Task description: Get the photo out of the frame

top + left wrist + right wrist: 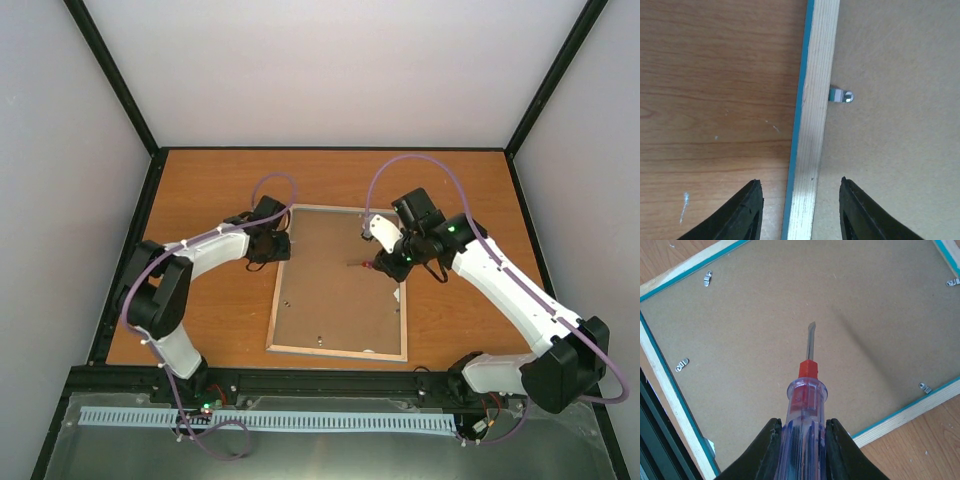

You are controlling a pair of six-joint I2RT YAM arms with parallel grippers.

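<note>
The frame [280, 285] lies face down on the table, with its brown backing board [335, 300] up inside a pale wood edge with a light-blue outer side. The photo is hidden under the board. My left gripper [275, 243] is open at the frame's left edge near the far corner. In the left wrist view its jaws [800, 182] straddle the wood edge [815, 100]. My right gripper [385, 262] is shut on a screwdriver [806, 390] with a clear handle and red collar. Its flat blade points over the board's right part, and I cannot tell whether it touches.
Small metal retaining clips sit round the board's rim, one by the left edge [841, 95] and others in the right wrist view [707, 278] [682, 364] [925, 387]. The wooden table [200, 180] is bounded by grey walls and a black rail [300, 380] at the near edge.
</note>
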